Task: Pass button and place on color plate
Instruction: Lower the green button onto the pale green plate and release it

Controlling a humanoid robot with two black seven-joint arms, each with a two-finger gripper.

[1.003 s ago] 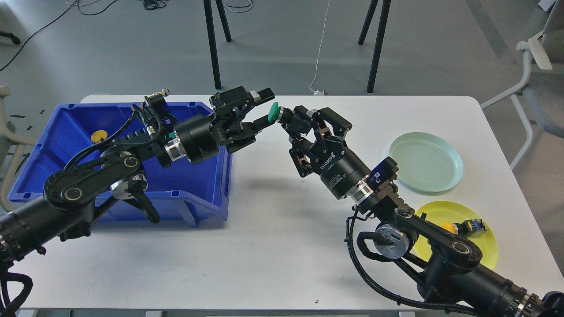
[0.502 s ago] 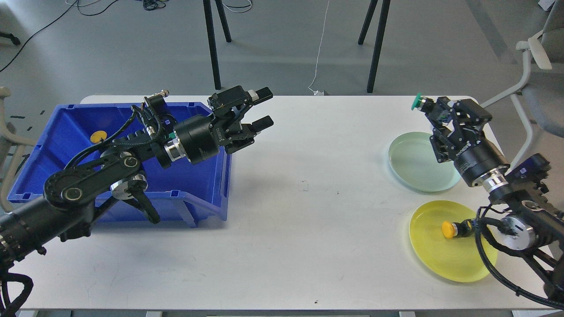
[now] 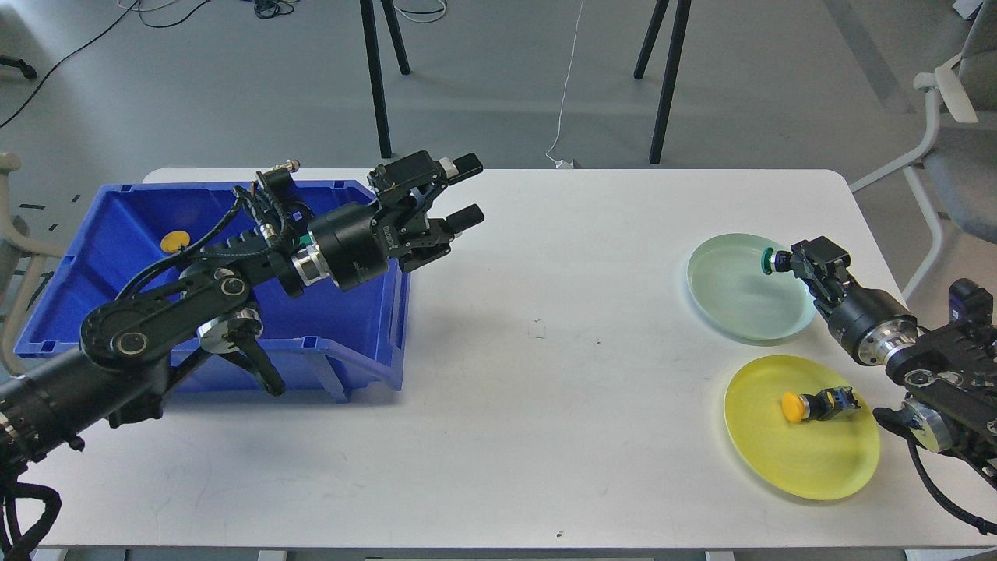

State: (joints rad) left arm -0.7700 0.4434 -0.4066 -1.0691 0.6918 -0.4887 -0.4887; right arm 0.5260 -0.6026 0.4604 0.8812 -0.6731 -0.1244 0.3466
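Observation:
My right gripper (image 3: 788,263) is shut on a green button (image 3: 768,260) and holds it low over the right part of the pale green plate (image 3: 724,288). My left gripper (image 3: 468,189) is open and empty, held above the table just right of the blue bin (image 3: 117,234). A yellow button (image 3: 814,406) lies on its side on the yellow plate (image 3: 810,460). Another yellow button (image 3: 174,242) lies inside the blue bin at its far left.
The white table (image 3: 545,374) carries the bin on the left and both plates on the right. A chair (image 3: 950,132) stands beyond the table's right edge. Black stand legs (image 3: 662,78) rise behind the table.
My right gripper took the green button from the left gripper at the table's middle, carried it right, and has come down over the pale green plate. The left gripper stayed open and in place.

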